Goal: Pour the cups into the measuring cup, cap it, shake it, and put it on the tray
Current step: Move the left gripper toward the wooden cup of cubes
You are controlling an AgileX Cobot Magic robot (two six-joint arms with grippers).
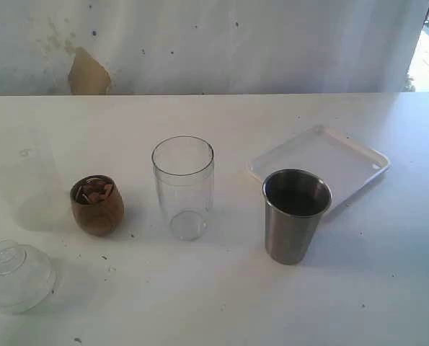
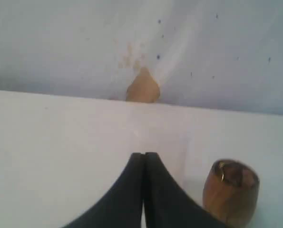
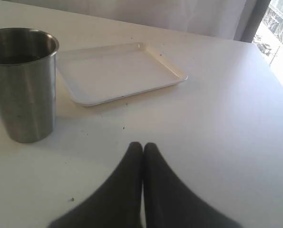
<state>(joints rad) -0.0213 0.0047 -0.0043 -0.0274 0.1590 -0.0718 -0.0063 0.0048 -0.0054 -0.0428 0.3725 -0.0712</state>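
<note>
Nearest the lens, a clear domed lid lies on the white surface, at about 8 o'clock from the measuring cup, which stands upright mid-surface and looks empty. At its 9 o'clock sits the wooden cup with brownish pieces inside. The steel tumbler stands at 4 o'clock, and the tray lies at 2 o'clock, just behind the tumbler.

By my reading nothing is done yet: no cup is poured, the lid is off, and shaking and placing on the tray remain.

The left end effector and right end effector are each pressed together on nothing, above the surface; neither appears in the exterior view.

The frosted plastic cup, beyond the wooden cup at 9 o'clock, nearly vanishes against the white, so I cannot judge its contents. The tumbler's interior is too dark to read.
</note>
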